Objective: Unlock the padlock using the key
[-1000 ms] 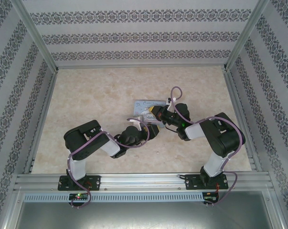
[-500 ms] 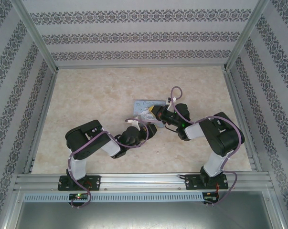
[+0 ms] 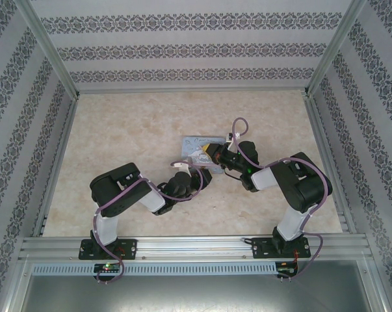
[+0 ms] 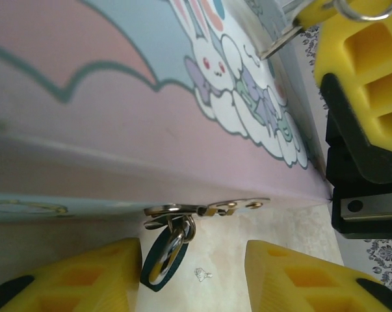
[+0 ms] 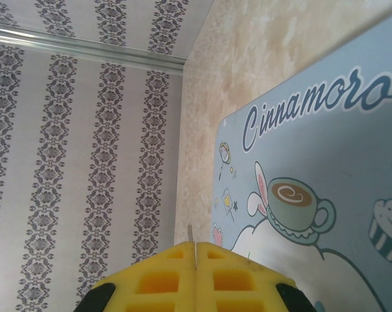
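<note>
The teal-blue padlock hangs by its silvery shackle from the metal hasp on the tin's front edge. In the left wrist view it sits just inside the left-hand finger. My left gripper is open around it, low over the table, and its pads do not touch the lock. My right gripper is shut on the key, whose thin blade pokes out between the yellow pads. From the left wrist, the key blade points down at the tin lid. Both grippers meet at the tin.
The pale-blue cartoon-printed tin lies flat on the marbled table. Patterned walls and aluminium rails enclose the table on all sides. The right gripper's yellow finger hangs above the tin's middle.
My left gripper has sunk a little and closed partway. The right arm has held still with the key.
</note>
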### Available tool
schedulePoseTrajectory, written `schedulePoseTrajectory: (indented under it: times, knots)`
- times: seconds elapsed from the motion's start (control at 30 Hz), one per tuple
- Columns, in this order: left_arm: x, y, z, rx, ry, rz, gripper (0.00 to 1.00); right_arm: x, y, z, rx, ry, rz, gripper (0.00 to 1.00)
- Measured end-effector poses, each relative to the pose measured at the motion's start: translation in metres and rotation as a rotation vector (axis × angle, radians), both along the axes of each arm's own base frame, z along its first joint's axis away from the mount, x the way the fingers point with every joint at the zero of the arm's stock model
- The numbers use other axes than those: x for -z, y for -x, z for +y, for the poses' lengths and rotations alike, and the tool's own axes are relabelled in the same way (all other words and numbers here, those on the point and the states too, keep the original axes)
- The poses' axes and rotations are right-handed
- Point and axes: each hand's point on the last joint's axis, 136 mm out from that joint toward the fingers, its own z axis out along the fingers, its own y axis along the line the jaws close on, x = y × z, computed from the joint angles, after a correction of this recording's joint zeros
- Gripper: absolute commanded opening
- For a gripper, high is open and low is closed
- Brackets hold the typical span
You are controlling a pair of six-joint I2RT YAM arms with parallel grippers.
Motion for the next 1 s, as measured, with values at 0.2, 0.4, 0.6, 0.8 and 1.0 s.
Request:
schedulePoseTrajectory:
  times: [0.2,0.4,0.6,0.8,1.0]
  knots:
    - [0.003,-0.004,-0.001,-0.014,-0.012,-0.003,0.38,0.0,0.0,0.0,0.0,-0.001,-0.002,0.0]
    - [0.005,-0.007,-0.001,-0.023,-0.017,-0.004,0.33,0.0,0.0,0.0,0.0,-0.003,-0.002,0.0]
    - [0.008,-0.007,0.0,-0.03,-0.026,-0.004,0.25,0.0,-0.001,0.0,0.001,-0.005,-0.004,0.0]
    - [0.01,-0.008,0.001,-0.037,-0.03,-0.003,0.19,-0.001,-0.001,0.0,0.001,-0.008,-0.01,0.0]
    - [0.008,-0.009,0.0,-0.04,-0.012,-0.004,0.1,-0.001,-0.001,0.0,0.002,-0.012,-0.005,0.0]
